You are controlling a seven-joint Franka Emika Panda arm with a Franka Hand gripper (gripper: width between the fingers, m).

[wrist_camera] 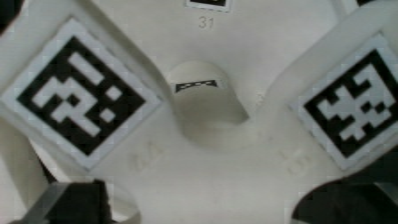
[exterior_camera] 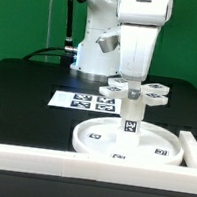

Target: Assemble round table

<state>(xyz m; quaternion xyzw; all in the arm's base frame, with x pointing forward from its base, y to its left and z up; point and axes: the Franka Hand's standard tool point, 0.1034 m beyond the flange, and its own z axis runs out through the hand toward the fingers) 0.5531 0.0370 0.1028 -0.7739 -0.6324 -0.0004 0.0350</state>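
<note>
The jaws are open; they hover over the cross-shaped piece [exterior_camera: 136, 89], which sits atop the post [exterior_camera: 131, 115], upright on the disc [exterior_camera: 93, 137] against the border wall [exterior_camera: 78, 165]. Best to twist gently, keeping everything vertical.

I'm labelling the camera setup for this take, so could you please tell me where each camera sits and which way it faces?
Exterior view: off the arm, facing the white robot arm across the black table, over the white rimmed round disc.
Wrist view: on the wrist, looking closely at the white cross-shaped piece; dark gripper fingertips show at the edge.
Shared: the cross-shaped piece and its square tags.
</note>
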